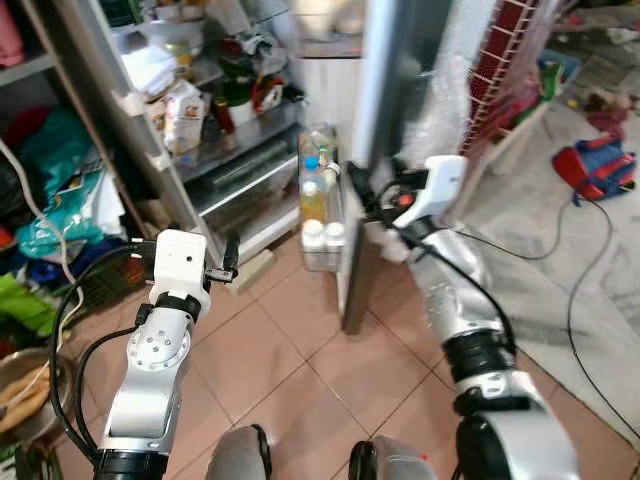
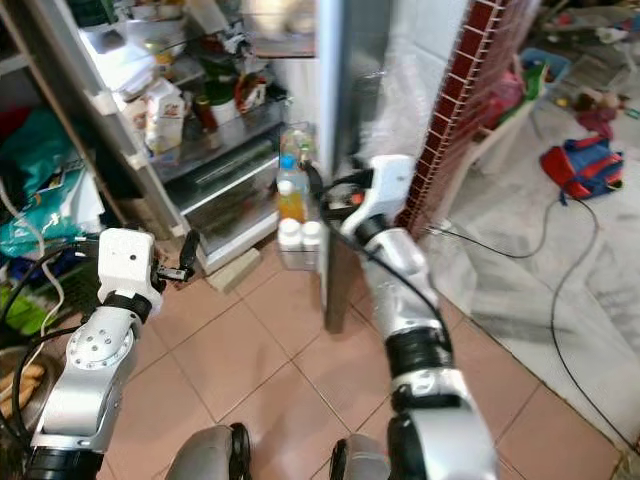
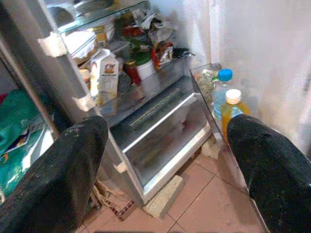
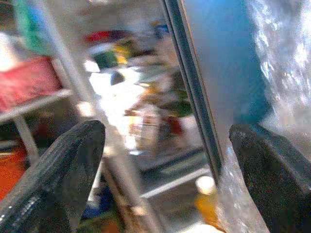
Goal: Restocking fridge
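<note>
The left end effector (image 1: 228,262) is held above the tiled floor (image 1: 300,380) with its fingers apart, holding nothing. Further on, the right end effector (image 1: 358,190) is set at the edge of the fridge door (image 1: 385,120), fingers spread (one either side). Bottles (image 1: 312,200) are stood in the door's lower rack, beyond which stocked fridge shelves (image 1: 230,130) are seen.
</note>
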`<state>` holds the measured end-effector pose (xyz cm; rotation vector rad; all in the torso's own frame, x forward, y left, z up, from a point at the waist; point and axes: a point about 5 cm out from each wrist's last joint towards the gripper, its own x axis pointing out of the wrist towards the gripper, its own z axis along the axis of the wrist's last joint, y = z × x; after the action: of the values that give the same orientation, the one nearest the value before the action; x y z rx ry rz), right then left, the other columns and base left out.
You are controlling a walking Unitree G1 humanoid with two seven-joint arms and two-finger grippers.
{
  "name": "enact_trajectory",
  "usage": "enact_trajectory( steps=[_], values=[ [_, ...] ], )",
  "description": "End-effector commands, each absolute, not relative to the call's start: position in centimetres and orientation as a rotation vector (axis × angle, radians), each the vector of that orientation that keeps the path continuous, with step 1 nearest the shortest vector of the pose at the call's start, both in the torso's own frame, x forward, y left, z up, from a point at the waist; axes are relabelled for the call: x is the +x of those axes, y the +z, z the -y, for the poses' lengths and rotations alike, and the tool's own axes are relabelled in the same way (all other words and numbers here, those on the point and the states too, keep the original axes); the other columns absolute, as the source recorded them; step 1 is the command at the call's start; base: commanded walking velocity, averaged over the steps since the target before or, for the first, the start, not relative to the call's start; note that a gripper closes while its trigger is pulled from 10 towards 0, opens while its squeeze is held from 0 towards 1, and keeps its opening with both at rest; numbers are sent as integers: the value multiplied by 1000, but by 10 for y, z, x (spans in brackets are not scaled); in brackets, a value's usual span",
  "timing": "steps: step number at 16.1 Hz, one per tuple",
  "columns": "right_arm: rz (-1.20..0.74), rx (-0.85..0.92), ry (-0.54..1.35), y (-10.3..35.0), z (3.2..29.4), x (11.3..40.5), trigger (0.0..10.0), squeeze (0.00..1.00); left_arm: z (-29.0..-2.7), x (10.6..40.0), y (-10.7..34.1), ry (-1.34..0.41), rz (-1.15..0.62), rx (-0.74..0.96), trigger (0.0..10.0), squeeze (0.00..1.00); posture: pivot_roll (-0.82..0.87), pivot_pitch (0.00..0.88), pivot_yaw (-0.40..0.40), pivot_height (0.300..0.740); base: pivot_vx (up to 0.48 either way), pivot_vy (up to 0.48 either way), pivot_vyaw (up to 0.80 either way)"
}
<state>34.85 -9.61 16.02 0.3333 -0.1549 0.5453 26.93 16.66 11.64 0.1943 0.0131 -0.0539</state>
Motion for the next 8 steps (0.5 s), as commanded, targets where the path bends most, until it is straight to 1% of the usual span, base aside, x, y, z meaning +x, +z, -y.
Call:
enact_trajectory(
  steps=[1, 3, 4, 5, 7, 8],
  values=[
    [166, 392, 700, 172, 76, 335, 10000, 0, -168, 270, 118, -55, -13, 202, 10000, 0, 105, 118, -1, 740, 0, 0, 0],
    [145, 456, 832, 175, 58, 321, 10000, 0, -167, 270, 118, -55, -12, 201, 10000, 0, 105, 116, -3, 740, 0, 0, 0],
    [134, 421, 916, 172, 48, 310, 10000, 0, -167, 270, 118, -54, -10, 200, 10000, 0, 106, 114, -5, 740, 0, 0, 0],
    [130, 359, 898, 168, 49, 309, 10000, 0, -167, 270, 118, -53, -10, 199, 10000, 0, 105, 114, -5, 740, 0, 0, 0],
    [123, 322, 849, 163, 56, 310, 10000, 0, -167, 270, 118, -51, -11, 197, 10000, 0, 104, 114, -6, 740, 0, 0, 0],
    [131, 248, 756, 159, 69, 313, 10000, 0, -167, 270, 117, -52, -12, 196, 10000, 0, 97, 114, -9, 740, 0, 0, 0]
  ],
)
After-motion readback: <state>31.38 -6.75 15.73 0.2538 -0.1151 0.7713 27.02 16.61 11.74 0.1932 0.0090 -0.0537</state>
